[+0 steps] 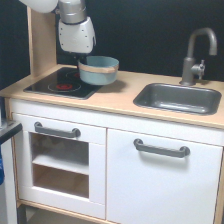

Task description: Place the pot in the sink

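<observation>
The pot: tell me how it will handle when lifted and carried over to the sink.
The pot looks rigid, with a hard blue wall and tan rim band, so it should keep its shape. Being small and seemingly empty, it is probably light. It already sits tilted under the gripper, so it may swing or tip. The sink is wider, leaving margin.

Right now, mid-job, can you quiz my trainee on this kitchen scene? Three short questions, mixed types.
1. True or false: the pot is already in the sink.
2. Which is nearer the pot: A) the faucet, B) the stovetop?
3. Fill in: the gripper is at the pot's ____ rim, by the exterior view.

Key: 1. False, it is at the stovetop's edge. 2. B. 3. Left.
</observation>
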Robot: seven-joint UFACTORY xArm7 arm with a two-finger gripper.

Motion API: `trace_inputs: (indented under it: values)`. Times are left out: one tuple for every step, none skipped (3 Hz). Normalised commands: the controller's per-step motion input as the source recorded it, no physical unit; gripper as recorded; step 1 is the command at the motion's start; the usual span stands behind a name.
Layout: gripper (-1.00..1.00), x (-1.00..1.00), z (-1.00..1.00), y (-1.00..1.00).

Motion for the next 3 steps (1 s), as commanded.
trace_inputs:
  values:
    - [-1.0, 1.0, 0.91, 0.17]
    - [-1.0, 1.0, 0.59, 0.11]
    - [-1.0, 1.0, -0.11, -0.07]
